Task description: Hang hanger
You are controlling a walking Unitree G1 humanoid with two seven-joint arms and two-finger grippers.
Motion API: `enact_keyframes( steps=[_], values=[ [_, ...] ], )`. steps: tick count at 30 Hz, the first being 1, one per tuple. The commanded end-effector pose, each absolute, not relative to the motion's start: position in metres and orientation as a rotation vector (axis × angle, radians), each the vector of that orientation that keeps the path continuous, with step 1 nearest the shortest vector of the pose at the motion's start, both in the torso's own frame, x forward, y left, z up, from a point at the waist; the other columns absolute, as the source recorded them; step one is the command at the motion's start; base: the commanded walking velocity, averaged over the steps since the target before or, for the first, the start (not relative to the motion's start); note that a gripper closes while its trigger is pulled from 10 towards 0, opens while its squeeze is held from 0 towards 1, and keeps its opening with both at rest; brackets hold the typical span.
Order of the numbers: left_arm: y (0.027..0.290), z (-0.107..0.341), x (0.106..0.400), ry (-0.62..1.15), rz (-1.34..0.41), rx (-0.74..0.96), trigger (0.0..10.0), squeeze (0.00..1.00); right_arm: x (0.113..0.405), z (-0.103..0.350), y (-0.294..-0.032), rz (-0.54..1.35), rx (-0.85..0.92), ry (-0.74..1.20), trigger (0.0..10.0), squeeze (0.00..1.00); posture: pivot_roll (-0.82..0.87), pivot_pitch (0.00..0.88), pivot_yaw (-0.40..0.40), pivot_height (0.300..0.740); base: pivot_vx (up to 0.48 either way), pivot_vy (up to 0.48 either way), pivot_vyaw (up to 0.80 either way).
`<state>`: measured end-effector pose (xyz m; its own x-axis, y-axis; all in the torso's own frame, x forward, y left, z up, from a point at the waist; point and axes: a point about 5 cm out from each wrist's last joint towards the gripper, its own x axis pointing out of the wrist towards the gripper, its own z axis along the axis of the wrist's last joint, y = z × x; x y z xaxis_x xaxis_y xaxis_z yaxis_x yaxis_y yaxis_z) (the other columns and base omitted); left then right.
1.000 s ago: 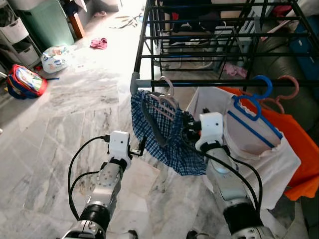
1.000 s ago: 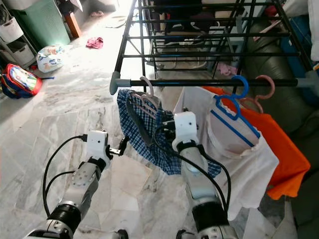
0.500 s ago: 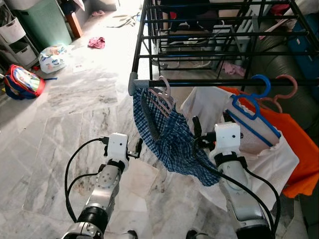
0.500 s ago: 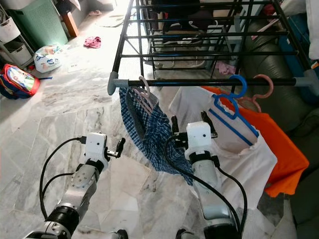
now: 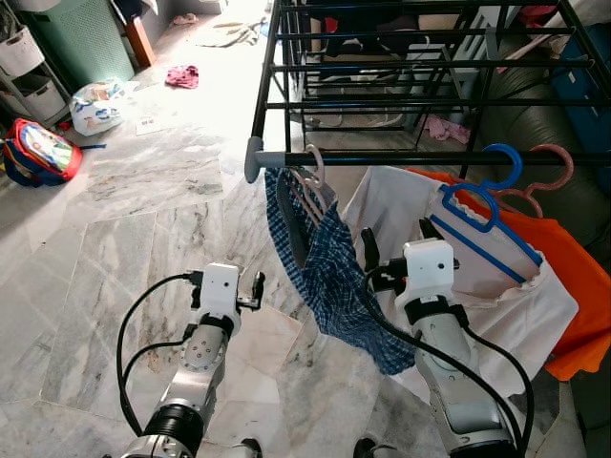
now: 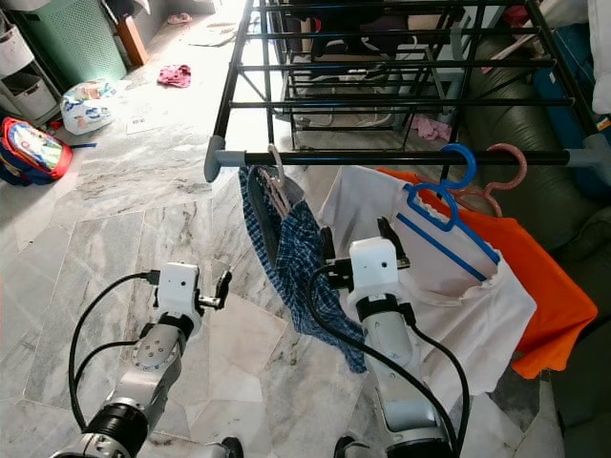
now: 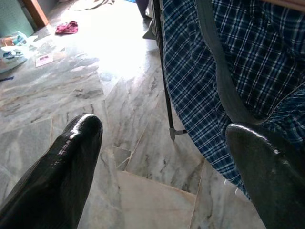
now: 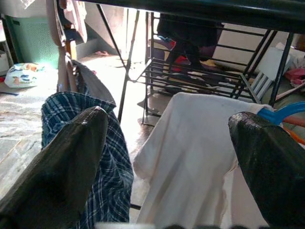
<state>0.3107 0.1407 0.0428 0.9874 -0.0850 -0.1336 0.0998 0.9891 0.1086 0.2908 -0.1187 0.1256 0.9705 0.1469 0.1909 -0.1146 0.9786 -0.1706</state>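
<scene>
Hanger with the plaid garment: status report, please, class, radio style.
Both grippers open: left gripper, right gripper. Hanger hooked on rack bar, plaid garment hanging free. Nothing in the way.

Three hangers hang on the rack's front bar: one pale (image 5: 310,176), one blue (image 5: 482,200), one pink (image 5: 549,181). Three garments hang there: one plaid (image 5: 334,277), one white (image 5: 387,205), one orange (image 5: 573,277). Two grippers are raised, left (image 5: 256,289) and right (image 5: 396,243).

I'm seeing grey marble floor (image 5: 124,248), sunlight glaring in at the far end, green cabinet (image 5: 81,43) standing left, red backpack (image 5: 40,153) lying nearby.
</scene>
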Motion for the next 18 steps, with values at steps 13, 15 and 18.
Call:
enact_keyframes(
  steps=[13,15,18],
  values=[
    [0.1419,0.0399,0.3106,0.155,-0.091,0.134,10.0,0.00,0.2891,0.1275,-0.1155,0.142,-0.151,-0.200,10.0,0.93,0.00,0.176,0.052,0.740,0.000,0.000,0.00],
    [0.1417,0.0400,0.3109,0.156,-0.090,0.134,10.0,0.00,0.2894,0.1275,-0.1154,0.141,-0.151,-0.199,10.0,0.93,0.00,0.176,0.052,0.740,0.000,0.000,0.00],
    [0.1410,0.0400,0.3109,0.155,-0.092,0.133,10.0,0.00,0.2900,0.1275,-0.1155,0.140,-0.152,-0.198,10.0,0.93,0.00,0.176,0.051,0.740,0.000,0.000,0.00]
  ],
)
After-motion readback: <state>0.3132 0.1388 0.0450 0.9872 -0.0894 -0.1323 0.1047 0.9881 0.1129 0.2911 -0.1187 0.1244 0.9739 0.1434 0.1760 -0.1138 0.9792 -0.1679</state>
